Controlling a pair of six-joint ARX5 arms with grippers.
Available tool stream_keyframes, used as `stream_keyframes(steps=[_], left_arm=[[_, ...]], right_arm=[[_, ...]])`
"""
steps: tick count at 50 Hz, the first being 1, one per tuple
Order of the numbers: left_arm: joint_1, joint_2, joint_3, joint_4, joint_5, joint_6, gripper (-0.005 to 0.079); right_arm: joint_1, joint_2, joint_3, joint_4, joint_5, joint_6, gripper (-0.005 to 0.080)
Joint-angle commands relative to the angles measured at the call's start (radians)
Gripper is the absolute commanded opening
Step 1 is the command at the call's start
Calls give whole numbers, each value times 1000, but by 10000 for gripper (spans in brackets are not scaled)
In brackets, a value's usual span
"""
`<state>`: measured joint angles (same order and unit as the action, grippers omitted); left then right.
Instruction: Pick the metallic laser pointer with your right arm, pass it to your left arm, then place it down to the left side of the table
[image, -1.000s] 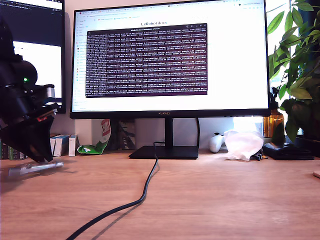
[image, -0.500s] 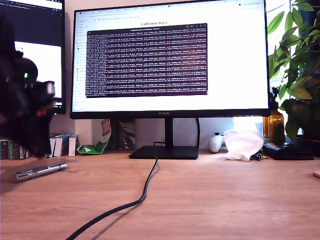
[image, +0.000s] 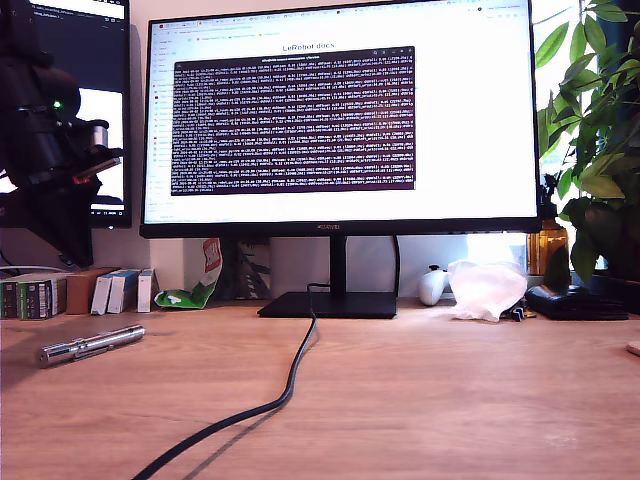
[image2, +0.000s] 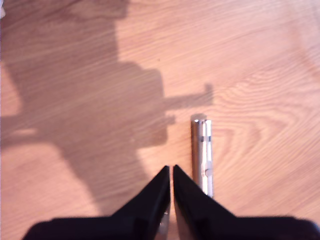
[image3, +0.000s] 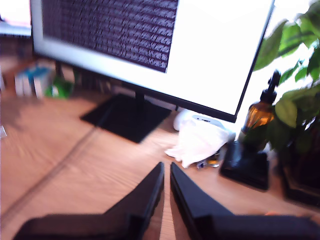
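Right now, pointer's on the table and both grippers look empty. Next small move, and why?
Probably lift my first gripper clear and retract. The metallic laser pointer lies flat on the table at the exterior view's left, beside my first gripper's shut fingers, not between them. My second gripper is shut, empty and points toward the monitor. The placing looks done.

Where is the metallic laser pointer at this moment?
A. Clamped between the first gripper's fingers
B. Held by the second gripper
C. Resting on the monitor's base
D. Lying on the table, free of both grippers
D: the metallic laser pointer lies flat on the table, beside my first gripper, whose fingers are together and hold nothing.
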<state>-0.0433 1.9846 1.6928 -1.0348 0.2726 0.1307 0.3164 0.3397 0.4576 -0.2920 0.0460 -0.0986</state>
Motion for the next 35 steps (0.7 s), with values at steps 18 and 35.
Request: stream_keyframes(steps=[18,35], left_arm=[[-23,-93,-37,95,-301,-106,-19],[-58,-275,-243,251,-308,-116,-19]], right_arm=[[-47,36,-6,-51,330,59,0],[-195,36,-30,-69,276,45,37]])
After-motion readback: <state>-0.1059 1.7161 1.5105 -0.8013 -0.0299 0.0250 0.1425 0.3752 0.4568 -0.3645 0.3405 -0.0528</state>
